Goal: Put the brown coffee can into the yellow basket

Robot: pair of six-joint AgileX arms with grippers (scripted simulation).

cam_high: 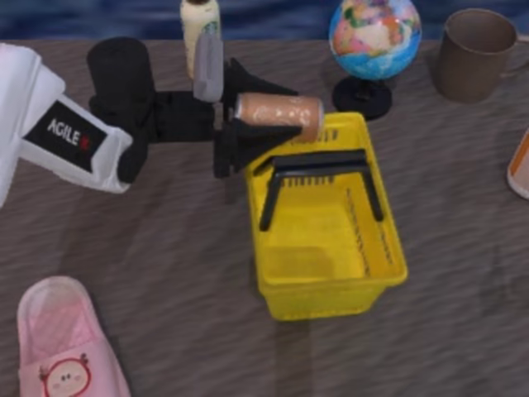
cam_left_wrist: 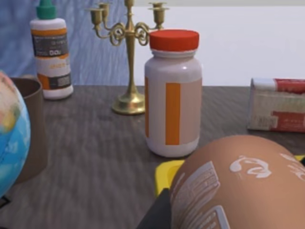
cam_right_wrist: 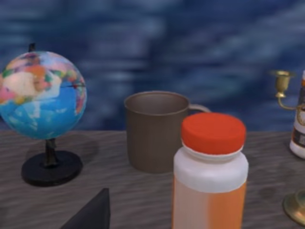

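- Orange-brown, the can (cam_high: 279,113) is lying on its side in the air, pinched by the left tool (cam_high: 248,124) above the basket's (cam_high: 331,289) 12 o'clock rim, its far end over the basket's inside.
- The left arm is reaching in from 9 o'clock on the bench (cam_high: 165,273).
- The basket is sitting at bench centre, its black handle (cam_high: 322,169) raised across it.
- A globe (cam_high: 374,37) is standing at 12 o'clock of the basket, a mug (cam_high: 475,54) at 1 o'clock, a cream bottle (cam_high: 200,23) at 11 o'clock.
- A pink slipper (cam_high: 62,347) is lying at 7 o'clock.
- Only one finger of the right tool is in sight; I cannot tell its state.
- Its wrist view is showing an orange-capped jar (cam_right_wrist: 210,176).
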